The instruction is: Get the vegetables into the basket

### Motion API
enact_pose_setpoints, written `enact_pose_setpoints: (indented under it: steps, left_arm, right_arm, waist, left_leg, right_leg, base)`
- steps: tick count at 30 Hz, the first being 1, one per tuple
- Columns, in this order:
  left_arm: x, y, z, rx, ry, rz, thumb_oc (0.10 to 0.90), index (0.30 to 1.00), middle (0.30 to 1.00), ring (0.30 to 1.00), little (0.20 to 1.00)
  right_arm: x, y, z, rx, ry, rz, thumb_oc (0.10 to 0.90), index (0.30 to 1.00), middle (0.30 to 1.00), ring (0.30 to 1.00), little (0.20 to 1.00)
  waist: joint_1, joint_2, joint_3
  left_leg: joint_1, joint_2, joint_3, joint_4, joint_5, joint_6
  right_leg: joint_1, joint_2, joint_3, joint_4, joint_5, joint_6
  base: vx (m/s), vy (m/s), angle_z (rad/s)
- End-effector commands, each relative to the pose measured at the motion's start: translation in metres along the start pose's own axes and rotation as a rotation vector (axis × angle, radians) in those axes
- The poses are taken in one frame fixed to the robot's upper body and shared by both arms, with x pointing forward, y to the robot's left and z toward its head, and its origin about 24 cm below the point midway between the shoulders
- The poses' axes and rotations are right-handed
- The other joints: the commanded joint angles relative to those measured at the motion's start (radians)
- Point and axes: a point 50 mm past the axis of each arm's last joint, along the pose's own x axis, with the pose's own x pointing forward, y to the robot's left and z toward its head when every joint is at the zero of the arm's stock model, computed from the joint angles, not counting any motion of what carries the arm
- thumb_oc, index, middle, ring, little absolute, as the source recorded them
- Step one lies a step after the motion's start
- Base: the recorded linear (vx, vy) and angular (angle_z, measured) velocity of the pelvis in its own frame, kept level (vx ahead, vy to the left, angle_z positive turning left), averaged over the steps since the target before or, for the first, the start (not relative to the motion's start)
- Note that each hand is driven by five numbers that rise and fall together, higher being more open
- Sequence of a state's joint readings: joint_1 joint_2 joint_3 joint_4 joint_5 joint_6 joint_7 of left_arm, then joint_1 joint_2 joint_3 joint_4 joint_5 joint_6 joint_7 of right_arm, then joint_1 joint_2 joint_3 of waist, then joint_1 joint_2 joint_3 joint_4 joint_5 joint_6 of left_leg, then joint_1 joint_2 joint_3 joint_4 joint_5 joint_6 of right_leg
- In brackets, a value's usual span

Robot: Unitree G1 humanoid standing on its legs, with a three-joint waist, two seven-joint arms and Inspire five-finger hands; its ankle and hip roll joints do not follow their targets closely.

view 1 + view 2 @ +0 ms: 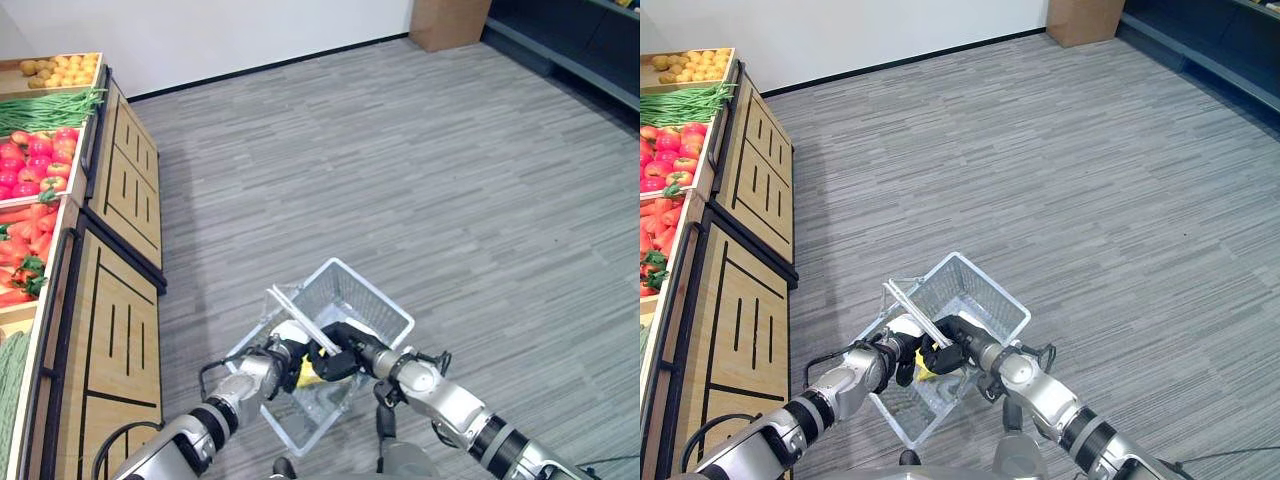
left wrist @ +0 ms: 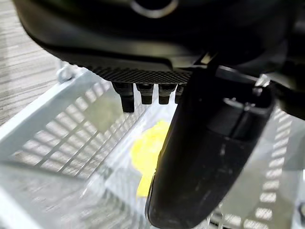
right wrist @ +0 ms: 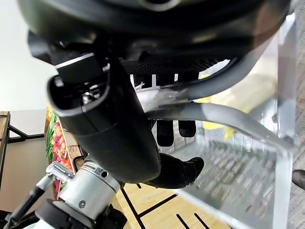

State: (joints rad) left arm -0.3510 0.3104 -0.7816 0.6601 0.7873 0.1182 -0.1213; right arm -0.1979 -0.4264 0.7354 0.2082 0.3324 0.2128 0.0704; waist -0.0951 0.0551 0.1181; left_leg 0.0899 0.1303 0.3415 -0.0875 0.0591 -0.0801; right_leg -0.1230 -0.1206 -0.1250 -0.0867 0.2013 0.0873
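1. The basket (image 1: pixel 330 340), pale slotted plastic, is held up over the grey floor (image 1: pixel 430 170) in front of the robot; the right hand (image 1: pixel 350 352) has its fingers curled round the grey handle (image 3: pixel 224 116), as the right wrist view shows.
2. The left hand (image 1: pixel 285 352) sits at the basket's near-left rim, reaching inside — its fingers (image 2: pixel 143 91) are opening and grip nothing.
3. One yellow item (image 2: pixel 150 155) lies on the basket's bottom, between the two hands; its kind is unclear.
4. Judged from this, the task is under way — the produce stand (image 1: pixel 110 300) along the floor's left edge holds tomatoes (image 1: pixel 35 160), carrots (image 1: pixel 25 240) and green beans (image 1: pixel 45 108) in its bins.
5. No legible writing or label.
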Motion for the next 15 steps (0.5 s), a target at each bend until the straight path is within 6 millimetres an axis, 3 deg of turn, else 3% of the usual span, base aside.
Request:
enact_pose_setpoints:
  steps: [1, 8, 12, 13, 15]
  left_arm:
    - [0.013, 0.036, 0.020, 0.115, -0.067, 0.083, 0.900, 1.000, 1.000, 1.000, 1.000]
    - [0.013, 0.022, 0.009, 0.016, -0.014, 0.045, 0.900, 1.000, 1.000, 1.000, 1.000]
    - [-0.006, 0.018, -0.024, -0.264, 0.049, 0.109, 0.900, 1.000, 1.000, 1.000, 1.000]
    - [-0.014, 0.010, -0.039, -0.340, 0.084, 0.109, 0.900, 1.000, 1.000, 1.000, 1.000]
    - [-0.022, -0.002, -0.054, -0.425, 0.142, 0.110, 0.900, 1.000, 1.000, 1.000, 1.000]
  right_arm:
    - [0.007, 0.035, 0.131, 0.018, -0.559, 0.194, 0.400, 0.300, 0.300, 0.300, 0.300]
    - [0.011, 0.021, 0.116, 0.000, -0.496, 0.099, 0.400, 0.300, 0.300, 0.300, 0.300]
    - [0.003, -0.022, 0.076, -0.085, -0.349, -0.146, 0.400, 0.300, 0.300, 0.300, 0.300]
    - [-0.002, -0.038, 0.059, -0.137, -0.269, -0.235, 0.400, 0.300, 0.300, 0.300, 0.300]
    - [-0.005, -0.052, 0.039, -0.160, -0.180, -0.311, 0.400, 0.300, 0.300, 0.300, 0.300]
  waist:
    - [-0.007, -0.028, -0.018]
    - [0.006, -0.042, -0.023]
    - [0.038, -0.050, -0.028]
    - [0.052, -0.054, -0.029]
    - [0.063, -0.061, -0.033]
  left_leg:
    - [-0.042, 0.016, -0.060, 0.054, -0.033, -0.030]
    - [-0.043, 0.014, -0.071, 0.054, -0.034, -0.026]
    - [-0.039, 0.005, -0.096, 0.052, -0.037, -0.017]
    - [-0.038, 0.001, -0.105, 0.050, -0.037, -0.015]
    - [-0.037, -0.002, -0.114, 0.048, -0.036, -0.014]
  right_leg:
    - [0.081, -0.056, -0.052, 0.044, -0.113, 0.077]
    - [0.086, -0.058, -0.060, 0.052, -0.115, 0.077]
    - [0.106, -0.066, -0.082, 0.057, -0.121, 0.077]
    - [0.113, -0.070, -0.091, 0.056, -0.120, 0.079]
    - [0.121, -0.073, -0.101, 0.054, -0.120, 0.080]
  base:
    - [0.00, 0.000, 0.00]
    - [0.00, 0.002, 0.02]
    - [0.03, 0.026, 0.14]
    - [0.03, 0.025, 0.22]
    - [0.03, 0.022, 0.25]
